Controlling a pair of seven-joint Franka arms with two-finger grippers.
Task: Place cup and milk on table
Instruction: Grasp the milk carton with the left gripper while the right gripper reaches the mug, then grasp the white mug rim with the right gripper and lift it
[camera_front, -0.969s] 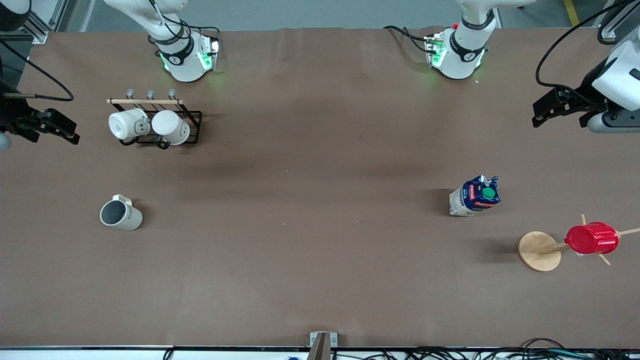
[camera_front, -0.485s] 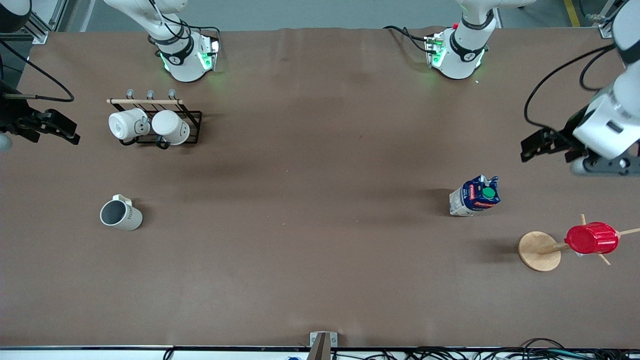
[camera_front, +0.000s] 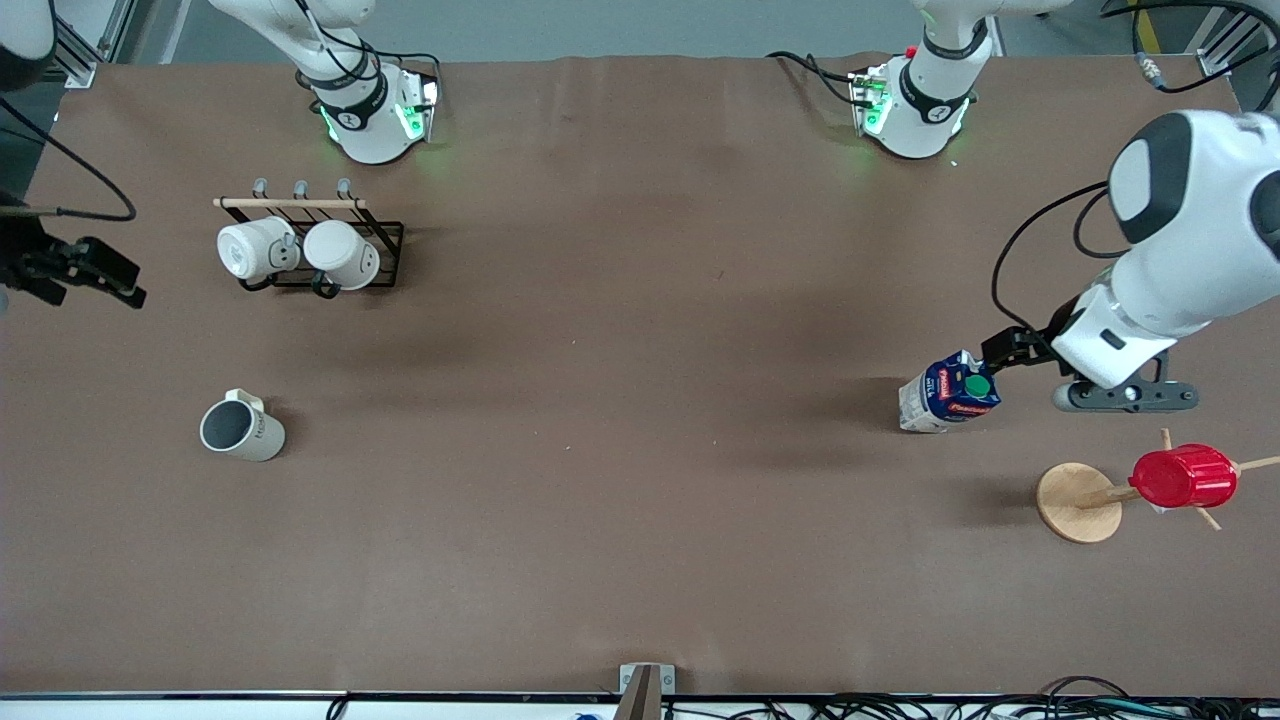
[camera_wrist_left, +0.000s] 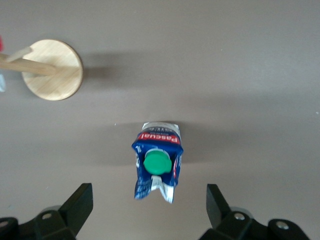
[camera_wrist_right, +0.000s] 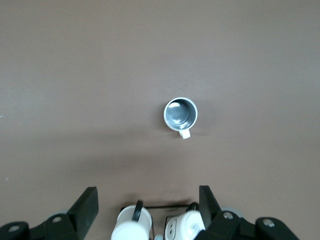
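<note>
The milk (camera_front: 950, 392), a blue and white carton with a green cap, stands on the brown table (camera_front: 640, 500) toward the left arm's end. My left gripper (camera_front: 1005, 352) hangs open well above the carton, not touching it. In the left wrist view the milk (camera_wrist_left: 157, 160) sits just ahead of the open left gripper (camera_wrist_left: 149, 201). The cup (camera_front: 242, 429), pale grey with a dark inside, stands on the table toward the right arm's end. My right gripper (camera_front: 95, 270) is open over the table's edge there, apart from the cup. The right wrist view shows the cup (camera_wrist_right: 180, 114) ahead of the right gripper (camera_wrist_right: 148, 202).
A black rack (camera_front: 310, 245) with two white mugs (camera_front: 255, 249) stands between the cup and the right arm's base. A round wooden disc (camera_front: 1077, 502) with pegs carries a red ribbed cup (camera_front: 1183, 476), nearer the front camera than the milk.
My left arm has swung in from the table's end and down toward the milk, still well above it. My right gripper has shifted slightly toward the table's edge. Cup and milk have not moved.
</note>
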